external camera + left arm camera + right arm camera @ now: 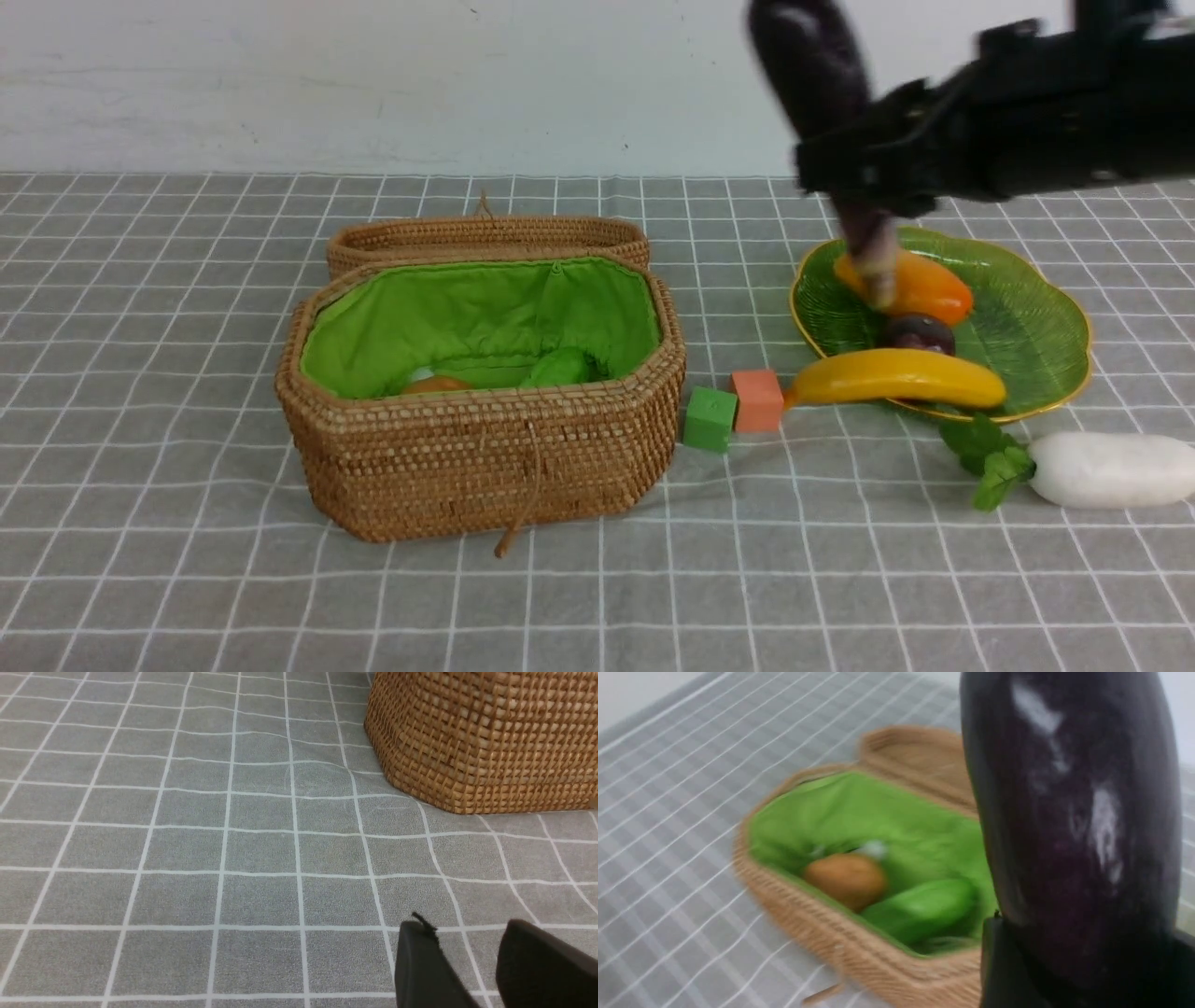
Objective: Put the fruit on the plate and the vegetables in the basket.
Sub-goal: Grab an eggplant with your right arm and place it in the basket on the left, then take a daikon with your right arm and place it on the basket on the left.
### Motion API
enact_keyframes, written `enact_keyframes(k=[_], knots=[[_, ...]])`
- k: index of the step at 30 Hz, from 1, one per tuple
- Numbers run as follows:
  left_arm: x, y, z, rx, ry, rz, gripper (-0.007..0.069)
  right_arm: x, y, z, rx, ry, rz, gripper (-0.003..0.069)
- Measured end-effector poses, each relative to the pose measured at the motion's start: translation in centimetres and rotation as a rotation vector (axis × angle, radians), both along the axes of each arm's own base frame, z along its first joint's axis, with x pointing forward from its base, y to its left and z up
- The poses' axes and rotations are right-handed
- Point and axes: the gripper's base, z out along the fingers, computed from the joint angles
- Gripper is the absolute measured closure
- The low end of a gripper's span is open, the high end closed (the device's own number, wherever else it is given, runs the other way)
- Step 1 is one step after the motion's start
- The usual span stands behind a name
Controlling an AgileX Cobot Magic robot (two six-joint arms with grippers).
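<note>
Right gripper (864,173) pinching eggplant (812,65) near stem end, bulk standing upward, held high above plate's (1036,322) far edge. Left gripper (467,961) low over cloth beside basket (486,742), jaws apart, nothing between.

Basket on cloth's left-centre, lid open; potato (847,877) and gourd (920,907) inside. Mango (924,285), plum (920,334), banana (896,378) on plate, right side. Radish (1111,469) on cloth off plate's near edge.

Advice: carry eggplant clear over basket's right rim, lower into free lining, release only once low. Long body may tip in grip.
</note>
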Motion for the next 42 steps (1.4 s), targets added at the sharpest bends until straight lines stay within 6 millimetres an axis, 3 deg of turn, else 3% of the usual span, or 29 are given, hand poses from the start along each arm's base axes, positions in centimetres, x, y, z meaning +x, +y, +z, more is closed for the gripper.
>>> enact_keyframes(k=[6, 7, 12, 17, 23, 26, 29, 32, 35, 38, 39, 41, 42], knots=[[0.0, 0.0, 0.0, 0.0, 0.0, 0.0, 0.0386, 5.8, 7.2, -2.9, -0.202, -0.033, 0.327, 0.032], [0.0, 0.0, 0.0, 0.0, 0.0, 0.0, 0.0386, 5.8, 7.2, -2.6, -0.206, -0.046, 0.331, 0.032], [0.0, 0.0, 0.0, 0.0, 0.0, 0.0, 0.0386, 9.4, 12.4, -7.1, -0.375, -0.113, 0.443, 0.032], [0.0, 0.0, 0.0, 0.0, 0.0, 0.0, 0.0386, 9.9, 14.4, -9.9, -0.478, -0.11, 0.456, 0.0303], [0.0, 0.0, 0.0, 0.0, 0.0, 0.0, 0.0386, 9.4, 14.7, -9.3, -0.465, -0.048, 0.387, 0.0051], [0.0, 0.0, 0.0, 0.0, 0.0, 0.0, 0.0386, 8.8, 13.9, -8.0, -0.424, 0.034, 0.313, -0.001], [0.0, 0.0, 0.0, 0.0, 0.0, 0.0, 0.0386, 8.3, 12.3, -5.6, -0.404, 0.072, 0.238, -0.002], [0.0, 0.0, 0.0, 0.0, 0.0, 0.0, 0.0386, 7.6, 7.4, -1.0, -0.339, 0.087, 0.047, -0.0004], [0.0, 0.0, 0.0, 0.0, 0.0, 0.0, 0.0386, 7.1, 1.3, 1.3, -0.259, 0.133, -0.189, 0.001], [0.0, 0.0, 0.0, 0.0, 0.0, 0.0, 0.0386, 6.6, -5.6, 0.8, -0.161, 0.269, -0.478, 0.0021], [0.0, 0.0, 0.0, 0.0, 0.0, 0.0, 0.0386, 6.5, -6.6, 0.6, -0.141, 0.295, -0.522, 0.0024], [0.0, 0.0, 0.0, 0.0, 0.0, 0.0, 0.0386, 5.7, -12.6, -1.5, 0.027, 0.483, -0.833, 0.004], [0.0, 0.0, 0.0, 0.0, 0.0, 0.0, 0.0386, 5.3, -14.3, -2.4, 0.094, 0.55, -0.939, 0.0047]])
